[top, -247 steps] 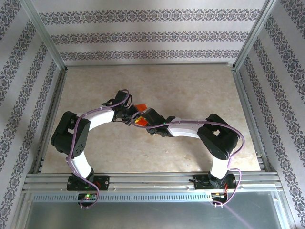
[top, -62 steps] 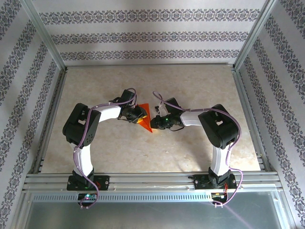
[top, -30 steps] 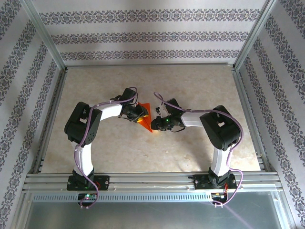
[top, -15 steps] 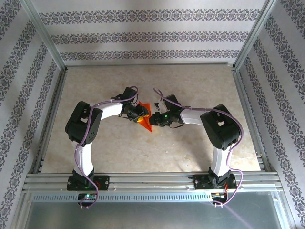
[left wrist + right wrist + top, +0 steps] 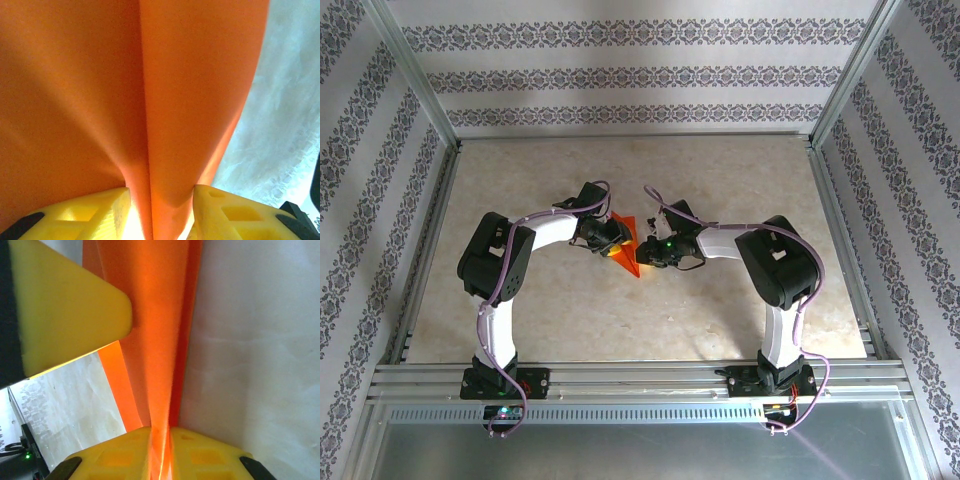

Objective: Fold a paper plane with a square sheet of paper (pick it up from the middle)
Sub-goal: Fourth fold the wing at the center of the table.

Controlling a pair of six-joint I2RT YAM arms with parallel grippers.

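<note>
Roughly at the middle of the beige table (image 5: 720, 180), seen from above, the two arms bend inward toward each other. The left arm (image 5: 505, 270) reaches from its base up and across to the right, and the left gripper (image 5: 611, 240) ends at the left edge of the folded orange-red paper (image 5: 629, 256). Its wrist camera shows the paper pressed into a long central ridge that runs down between the two yellow fingers (image 5: 85, 214), which stand part open around that ridge and do not grip it; the right-hand finger touches the paper, while a bright glare on the other side blurs the contact; a strip of pale table lies past the paper's right edge. In the overhead view the paper is a small pointed wedge, its tip aimed toward the near edge, sitting between the two grippers and meeting both. The right gripper (image 5: 647, 247) takes the paper's right side; from its wrist camera its own yellow fingers (image 5: 210, 456) are closed almost together on a thin seam of the paper, pinching it; one finger (image 5: 65, 315) of the left gripper shows at upper left against the same sheet. The right arm (image 5: 775, 270) curls back to its base at the lower right.
</note>
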